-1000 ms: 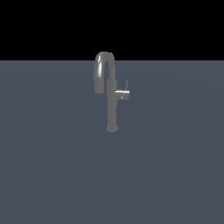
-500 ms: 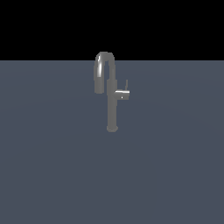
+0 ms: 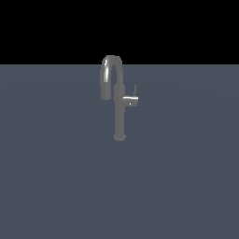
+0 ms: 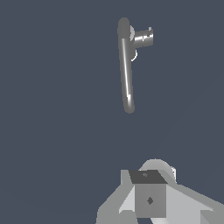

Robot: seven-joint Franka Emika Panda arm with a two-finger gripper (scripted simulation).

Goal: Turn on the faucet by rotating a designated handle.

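Note:
The faucet (image 3: 120,116) is a slim grey metal column with an inverted-U spout, standing upright on the dark floor in the middle of the exterior view. Its handle (image 3: 130,101) is a short stub jutting toward the exterior view's right, with a thin rod rising from it. The wrist view looks down on the faucet (image 4: 126,65) and the handle (image 4: 143,38). My gripper (image 4: 149,199) shows only in the wrist view, well away from the faucet and touching nothing. Its fingers appear as one block with no gap, so it looks shut and holds nothing.
A flat dark grey-blue floor (image 3: 56,177) spreads around the faucet, under a black background. The arm does not appear in the exterior view.

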